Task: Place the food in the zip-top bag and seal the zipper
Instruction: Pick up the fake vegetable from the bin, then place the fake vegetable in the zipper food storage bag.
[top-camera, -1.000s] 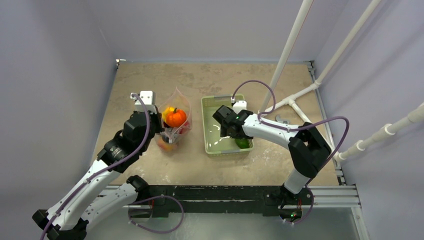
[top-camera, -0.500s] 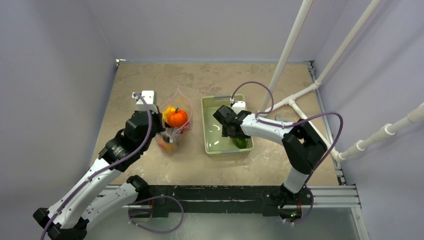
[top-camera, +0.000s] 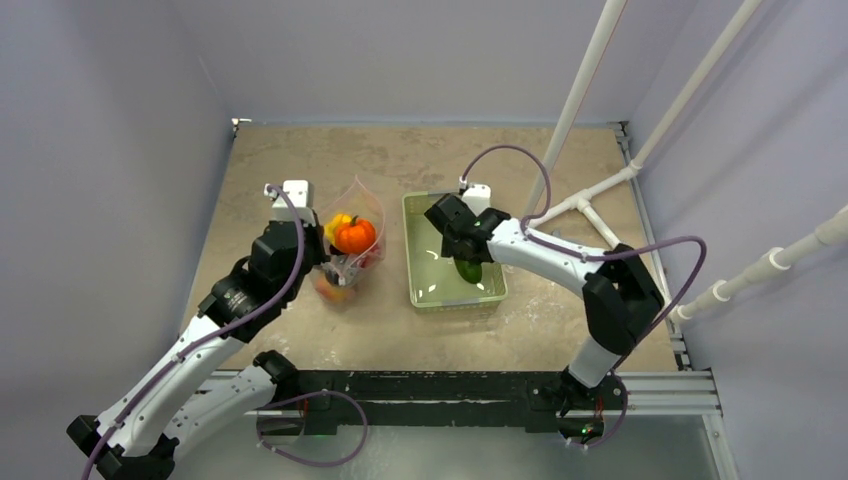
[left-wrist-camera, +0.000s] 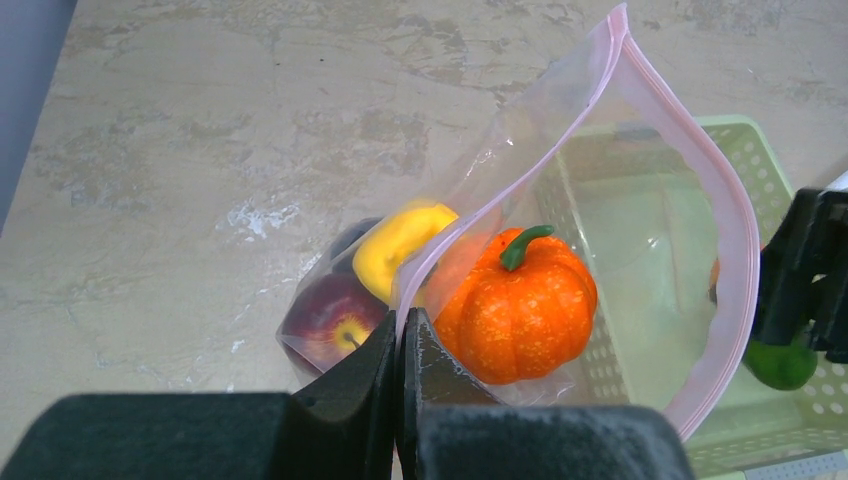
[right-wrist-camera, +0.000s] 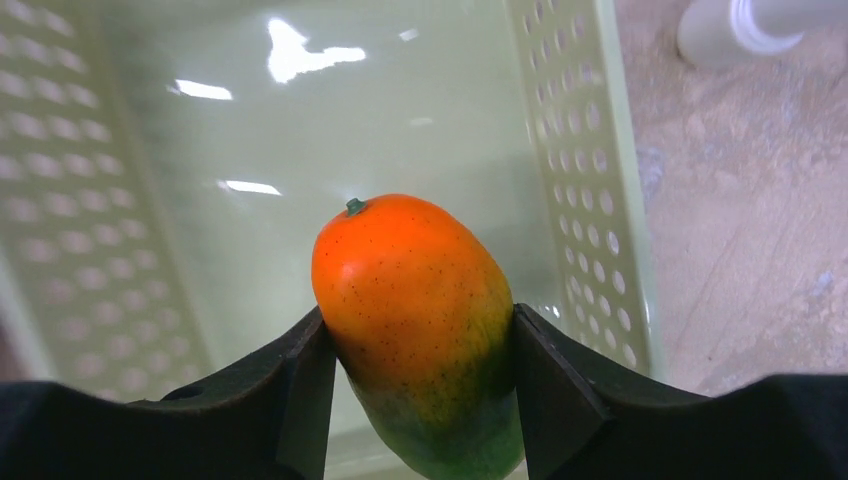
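Right hand: the right hand (right-wrist-camera: 418, 350) was clenched on the green-and-orange fruit (right-wrist-camera: 400, 265), one finger on each side of it, stem end pointing away from the wrist.
Change: a second ago that hand hung wide open over the basket (top-camera: 420, 298) and the fruit lay in the basket's near right corner. Now the fingers had come in on the fruit, and hand and fruit sat nearer the middle of the basket.
Meaning: pick looked done. Judged the fruit was clear of the basket floor, though I could not tell for sure.
Left hand: the left hand (left-wrist-camera: 400, 350) was pinched tight on the near rim of the zip-top bag (left-wrist-camera: 520, 160), no change over the last second.
Bag: stood on the desk (left-wrist-camera: 200, 150) just left of the basket, mouth propped open and facing the basket.
Zipper: the zipper (left-wrist-camera: 735, 230) ran as an open pink loop round the mouth, not sealed.
In bag: pumpkin (left-wrist-camera: 520, 305) on top, yellow pepper (left-wrist-camera: 400, 245) and peach (left-wrist-camera: 325, 320) behind and below it.
Left in basket: nothing else visible from above.
Next, my guess: carry the fruit left across to the bag mouth and drop it beside the pumpkin, then seal.
Risk: pumpkin filled much of the opening, so the gap looked tight. A nudge on the rim could fold the mouth shut.
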